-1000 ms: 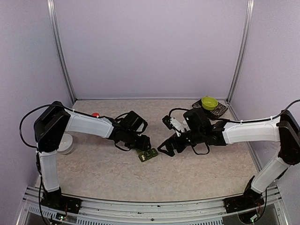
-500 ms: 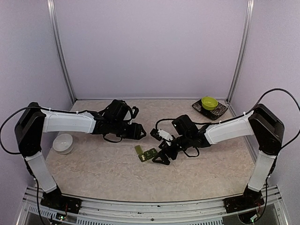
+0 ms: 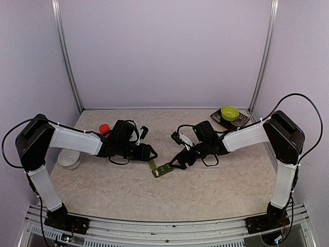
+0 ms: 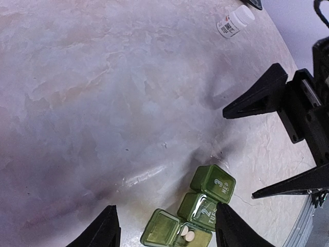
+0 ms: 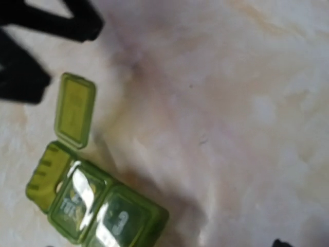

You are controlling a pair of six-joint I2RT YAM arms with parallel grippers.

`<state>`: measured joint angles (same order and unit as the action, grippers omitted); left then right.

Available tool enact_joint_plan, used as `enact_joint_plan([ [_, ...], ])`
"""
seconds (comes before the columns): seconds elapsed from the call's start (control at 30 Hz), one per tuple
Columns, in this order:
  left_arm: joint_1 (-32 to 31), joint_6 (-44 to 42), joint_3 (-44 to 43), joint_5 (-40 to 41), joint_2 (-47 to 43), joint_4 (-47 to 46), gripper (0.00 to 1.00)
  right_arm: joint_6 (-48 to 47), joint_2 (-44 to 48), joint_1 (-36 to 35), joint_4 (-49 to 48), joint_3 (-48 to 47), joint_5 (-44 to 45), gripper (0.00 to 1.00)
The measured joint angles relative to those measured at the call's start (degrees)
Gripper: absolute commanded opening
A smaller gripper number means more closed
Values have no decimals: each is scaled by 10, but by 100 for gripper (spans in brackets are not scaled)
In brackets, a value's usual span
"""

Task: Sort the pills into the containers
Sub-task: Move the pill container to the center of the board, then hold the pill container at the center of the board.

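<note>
While the containers (image 4: 198,208) sit between them (one lid up), left gripper (image 4: 166,206) spread wide, right gripper (image 4: 238,154) likewise — both empty.

Looks like a robot lab test booth, not a home or a shop. Closed in on three sides by plain lilac walls (image 3: 164,51), with bare metal posts (image 3: 67,56) in the back corners. Floored with a marble-patterned bench (image 3: 128,193), edged at the front by a slotted metal rail (image 3: 164,225). Fitted with a white left arm (image 3: 77,140) and right arm (image 3: 247,138) mounted on that rail, black cables (image 3: 298,93) looping loose. Stocked with a few small props: a pill box (image 3: 162,169), a green bowl (image 3: 229,112), a white bowl (image 3: 69,158).
</note>
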<state>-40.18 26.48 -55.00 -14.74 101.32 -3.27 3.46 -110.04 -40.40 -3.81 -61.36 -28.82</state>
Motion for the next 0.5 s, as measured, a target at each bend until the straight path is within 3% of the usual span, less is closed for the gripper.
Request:
enact_joint_plan([
  [0.4, 13, 0, 76, -60, -7, -115, 61, 78, -25, -21, -18, -3, -17, 75],
  [0.5, 13, 0, 84, -74, -16, -136, 60, 86, -35, -30, -20, -11, -19, 68],
])
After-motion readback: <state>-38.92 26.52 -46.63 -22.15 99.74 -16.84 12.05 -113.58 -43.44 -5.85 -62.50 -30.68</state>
